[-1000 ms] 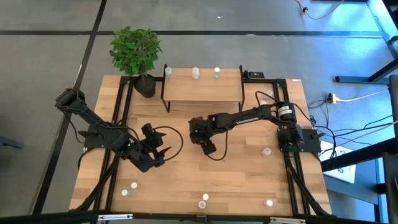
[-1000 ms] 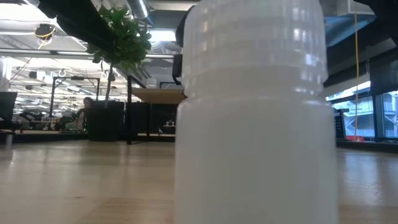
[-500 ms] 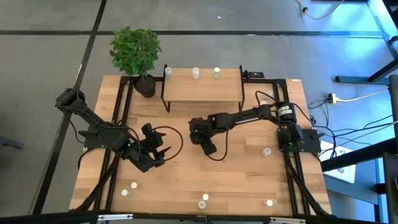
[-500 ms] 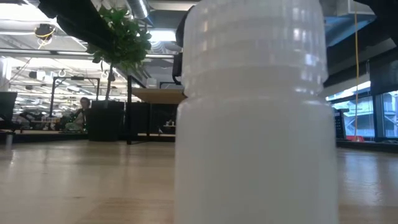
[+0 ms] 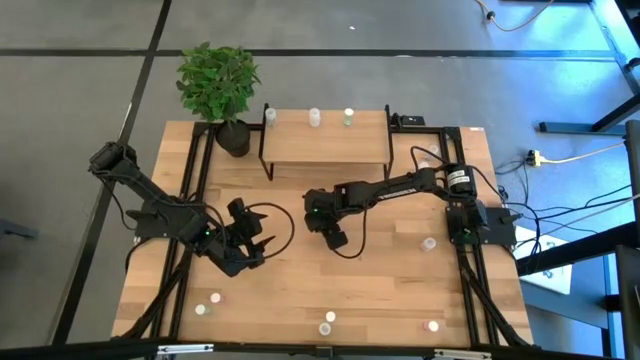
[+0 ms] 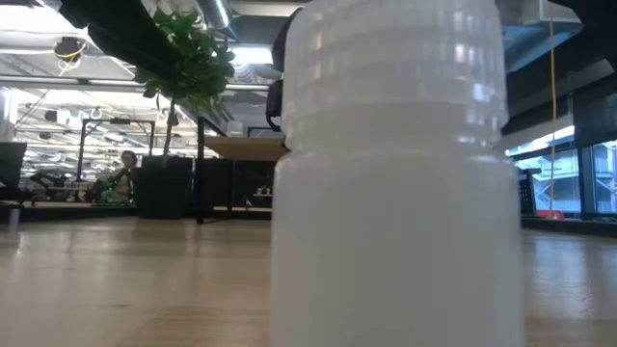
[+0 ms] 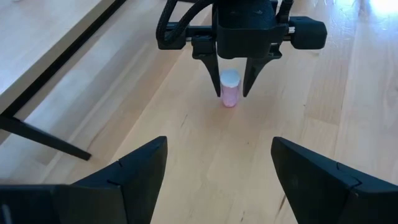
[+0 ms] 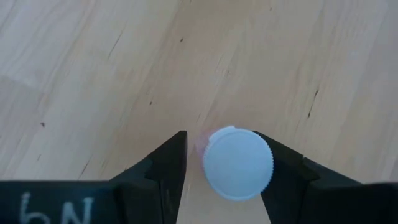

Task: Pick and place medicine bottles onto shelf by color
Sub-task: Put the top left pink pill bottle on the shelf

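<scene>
Right gripper (image 7: 234,78) down at mid-desk (image 5: 380,270), fingers (image 8: 163,163) closing around an upright pink bottle (image 7: 230,88) (white cap), in front of the shelf (image 5: 325,138). Left gripper (image 5: 255,240) nearby to its left, fingers wide apart, holding nothing.

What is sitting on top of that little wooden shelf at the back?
Three small bottles stand along the far edge of the shelf: all pale-capped, one green-bodied. Whatever lies under its board is hidden from above.
</scene>
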Motion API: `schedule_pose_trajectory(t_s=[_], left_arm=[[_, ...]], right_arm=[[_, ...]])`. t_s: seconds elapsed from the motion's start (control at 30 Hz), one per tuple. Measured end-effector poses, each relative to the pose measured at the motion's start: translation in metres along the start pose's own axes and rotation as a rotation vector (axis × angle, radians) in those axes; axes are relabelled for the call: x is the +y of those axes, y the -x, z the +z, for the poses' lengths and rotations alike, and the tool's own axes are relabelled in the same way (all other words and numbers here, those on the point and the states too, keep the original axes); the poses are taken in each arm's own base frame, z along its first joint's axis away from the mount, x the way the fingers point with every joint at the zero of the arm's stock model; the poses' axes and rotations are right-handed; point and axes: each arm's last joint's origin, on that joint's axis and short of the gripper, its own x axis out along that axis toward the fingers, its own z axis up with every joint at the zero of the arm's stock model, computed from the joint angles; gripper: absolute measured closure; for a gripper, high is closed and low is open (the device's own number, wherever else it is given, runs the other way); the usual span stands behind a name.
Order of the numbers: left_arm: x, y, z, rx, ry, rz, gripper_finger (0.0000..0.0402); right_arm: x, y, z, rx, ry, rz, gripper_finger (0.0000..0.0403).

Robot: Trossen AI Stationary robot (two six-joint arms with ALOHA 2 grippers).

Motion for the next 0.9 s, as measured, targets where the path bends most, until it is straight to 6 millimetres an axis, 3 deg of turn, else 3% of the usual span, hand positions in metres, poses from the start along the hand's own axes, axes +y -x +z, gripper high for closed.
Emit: schedule_pose_trajectory(t_s=[0.2, 0.6, 0.9], left_arm=[[0.000, 0.000, 0.000, 0.000, 0.000, 0.000, 0.0119], [0.000, 0.000, 0.000, 0.000, 0.000, 0.000, 0.0119], [0.000, 0.000, 0.000, 0.000, 0.000, 0.001, 0.0119]], right_arm=[[0.000, 0.000, 0.000, 0.000, 0.000, 0.000, 0.0234], [0.000, 0.000, 0.000, -0.002, -0.001, 0.001, 0.0289], [-0.001, 0.022, 0.007, -0.045, -0.014, -0.015, 0.0285]])
